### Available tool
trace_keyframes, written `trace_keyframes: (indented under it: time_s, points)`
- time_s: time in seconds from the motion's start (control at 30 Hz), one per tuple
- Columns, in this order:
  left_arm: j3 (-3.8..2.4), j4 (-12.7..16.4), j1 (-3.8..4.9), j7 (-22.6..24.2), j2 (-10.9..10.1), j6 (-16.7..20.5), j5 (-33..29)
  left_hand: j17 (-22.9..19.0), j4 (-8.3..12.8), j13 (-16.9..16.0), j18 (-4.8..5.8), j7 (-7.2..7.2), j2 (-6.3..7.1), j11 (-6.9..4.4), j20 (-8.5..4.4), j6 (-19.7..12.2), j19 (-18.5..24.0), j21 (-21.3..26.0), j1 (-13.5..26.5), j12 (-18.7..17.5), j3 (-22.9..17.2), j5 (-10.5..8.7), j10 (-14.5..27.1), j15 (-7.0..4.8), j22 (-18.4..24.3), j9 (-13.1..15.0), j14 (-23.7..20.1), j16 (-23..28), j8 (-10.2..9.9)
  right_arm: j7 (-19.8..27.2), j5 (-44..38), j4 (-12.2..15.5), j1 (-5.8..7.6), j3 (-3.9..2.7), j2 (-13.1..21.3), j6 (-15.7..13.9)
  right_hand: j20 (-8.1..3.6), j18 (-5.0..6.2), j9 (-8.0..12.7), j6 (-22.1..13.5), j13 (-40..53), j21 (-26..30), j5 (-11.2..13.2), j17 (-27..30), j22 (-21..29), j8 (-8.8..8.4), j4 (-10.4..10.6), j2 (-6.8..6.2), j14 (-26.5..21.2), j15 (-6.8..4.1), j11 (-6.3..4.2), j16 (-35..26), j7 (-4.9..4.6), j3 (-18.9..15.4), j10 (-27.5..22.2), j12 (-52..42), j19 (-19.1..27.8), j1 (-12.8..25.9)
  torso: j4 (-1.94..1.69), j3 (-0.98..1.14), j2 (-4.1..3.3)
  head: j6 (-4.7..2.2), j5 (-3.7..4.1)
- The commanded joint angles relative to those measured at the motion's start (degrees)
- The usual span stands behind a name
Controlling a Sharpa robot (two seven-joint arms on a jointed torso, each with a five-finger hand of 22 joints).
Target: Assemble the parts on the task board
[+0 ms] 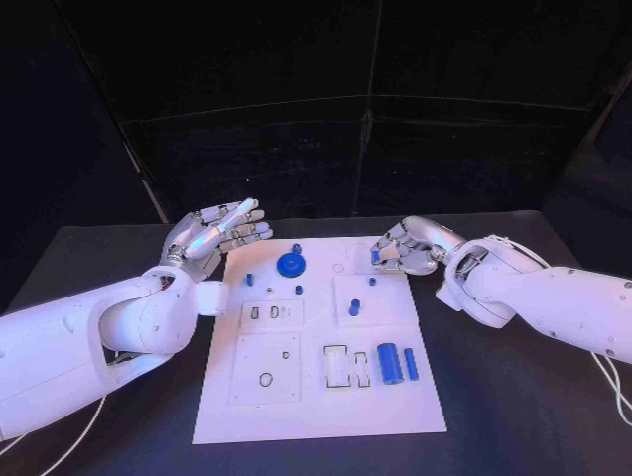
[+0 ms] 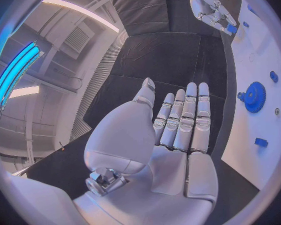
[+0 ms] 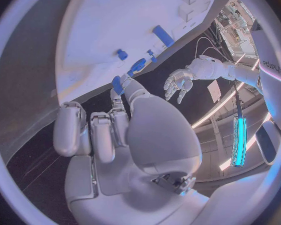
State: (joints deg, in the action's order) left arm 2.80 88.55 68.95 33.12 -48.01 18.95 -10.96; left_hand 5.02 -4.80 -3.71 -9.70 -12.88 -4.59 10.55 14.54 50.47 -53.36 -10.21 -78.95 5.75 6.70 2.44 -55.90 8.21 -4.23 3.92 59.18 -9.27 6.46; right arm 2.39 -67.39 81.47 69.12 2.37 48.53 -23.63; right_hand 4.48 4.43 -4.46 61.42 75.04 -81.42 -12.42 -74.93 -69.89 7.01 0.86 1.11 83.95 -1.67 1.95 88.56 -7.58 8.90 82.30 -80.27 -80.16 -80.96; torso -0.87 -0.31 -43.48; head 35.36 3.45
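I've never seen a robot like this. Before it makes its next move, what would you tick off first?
1. Part in grip: ok. The right robot hand pinches a small blue piece at its fingertips, over the far right of the task board.
2. Other hand free: ok. The left robot hand is open and holds nothing, beside the board's far left corner.
3. Blue gear on the board: ok. Whether it is fully seated: cannot tell.
4. Waiting parts out of the hands' way: ok. The blue cylinder and thinner blue rod lie side by side at the near right.
5. Target hole for the held piece: cannot tell.
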Motion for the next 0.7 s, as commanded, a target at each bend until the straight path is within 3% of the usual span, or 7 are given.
trace_keyframes:
  time_s: [0.03,0.27,0.47,0.7]
  points:
    - [-0.05,-0.17,0.11,0.26,-0.02,-0.65,0.15,-0.10,0.35,0.03,-0.71,-0.32,-0.26,-0.02,-0.17,0.32,-0.45,0.31,-0.63,-0.20,0.01,0.21,-0.48,-0.05,0.09,-0.04,0.48,0.24,-0.38,-3.71,-2.34,2.00,0.18,-0.06,-1.27,-3.94,-0.20,-0.43,-0.39,1.46,4.44,-0.27,0.28,-12.39,-0.12,0.29,-0.13,0.49,5.49,-0.35,0.00,0.30,0.93,0.57,0.28,-0.21,-0.16,0.06,-0.21,-0.30,0.66,0.29,-0.46]
    - [-0.06,-0.84,0.13,0.32,-0.01,-0.77,0.16,-0.11,0.46,0.03,-0.71,-0.31,-0.31,-0.03,-0.17,0.35,-0.49,0.36,-0.75,-0.24,-0.01,0.21,-0.52,-0.05,0.11,-0.04,0.51,0.28,-0.41,-6.09,-5.01,4.21,0.18,-0.05,-5.75,-4.64,-0.24,-0.43,-0.43,1.61,4.40,-0.26,0.29,-12.35,-0.10,0.35,-0.16,0.43,5.48,-0.37,-0.04,0.28,0.96,0.65,0.25,-0.16,-0.15,0.19,-0.70,-0.57,1.14,0.78,-1.31]
    - [-0.06,-1.99,0.23,0.26,0.22,-0.81,0.16,-0.12,0.57,0.02,-0.70,-0.30,-0.38,-0.05,-0.18,0.44,-0.53,0.42,-0.87,-0.26,-0.03,0.20,-0.60,-0.07,0.14,-0.03,0.57,0.31,-0.41,-7.21,-6.61,2.65,0.03,0.02,-11.54,-3.71,-0.26,-0.40,-0.45,1.65,4.35,-0.22,0.31,-12.25,0.01,0.36,-0.16,0.51,5.46,-0.40,-0.06,0.24,0.99,0.79,0.21,-0.10,-0.09,0.26,-0.91,-0.78,1.39,1.80,-3.31]
    - [-0.06,-2.64,0.43,0.27,0.46,-0.85,0.16,-0.13,0.61,0.01,-0.70,-0.29,-0.40,-0.05,-0.18,0.47,-0.54,0.44,-0.90,-0.27,-0.04,0.21,-0.64,-0.07,0.14,-0.02,0.59,0.32,-0.41,-9.53,-8.34,1.75,-1.20,0.06,-15.30,-1.97,-0.28,-0.40,-0.46,1.66,4.34,-0.22,0.23,-12.24,0.01,0.36,-0.20,0.58,5.46,-0.42,-0.08,0.23,1.01,0.94,0.20,-0.08,-0.09,0.29,-0.89,-0.82,1.39,2.31,-4.59]
